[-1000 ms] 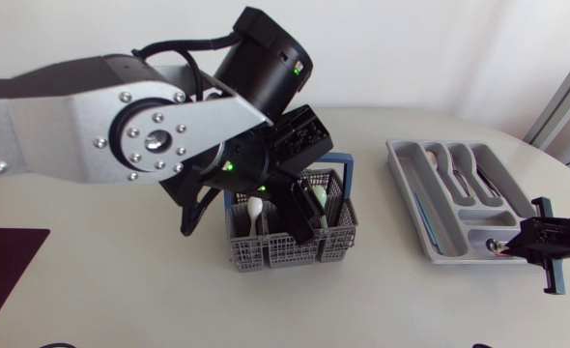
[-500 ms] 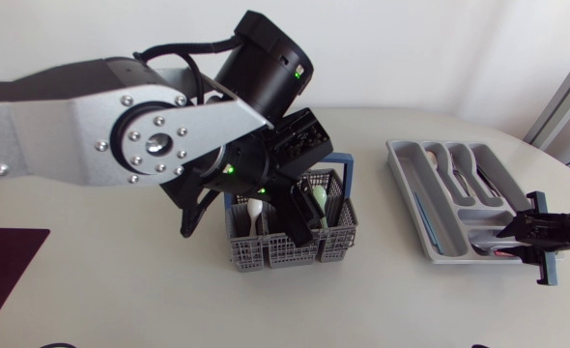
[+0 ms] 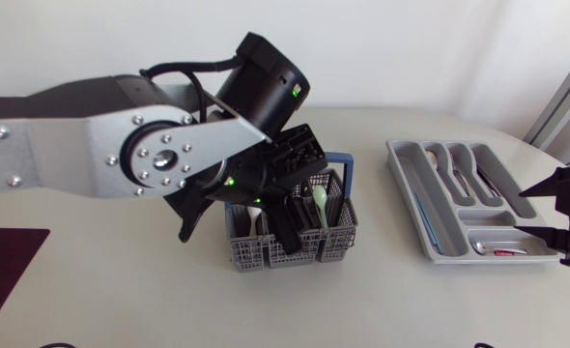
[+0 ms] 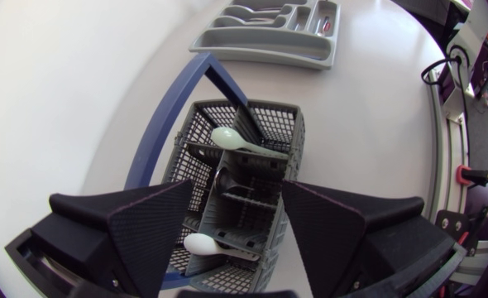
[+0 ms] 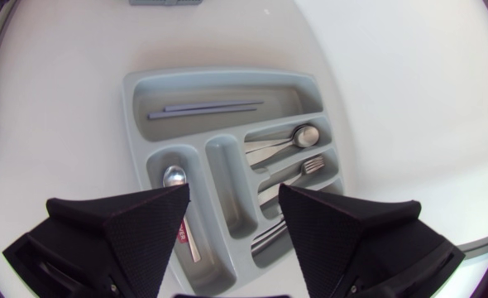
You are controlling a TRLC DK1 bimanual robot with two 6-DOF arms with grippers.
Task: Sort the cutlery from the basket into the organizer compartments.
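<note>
Notes right claw [image 3: 554, 206] released, drawn back toward 3 o'clock, leaving spoon [image 3: 480, 247] in 5 o'clock compartment of organizer [image 3: 403, 172]. Finds left claw [image 4: 237, 190] spread above basket [image 4: 277, 132]; next pick pending.

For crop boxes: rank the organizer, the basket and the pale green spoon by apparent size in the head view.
1. organizer, largest.
2. basket, clearly smaller, though the left arm hides part of it.
3. pale green spoon, smallest; only its upper part shows above the basket.
</note>
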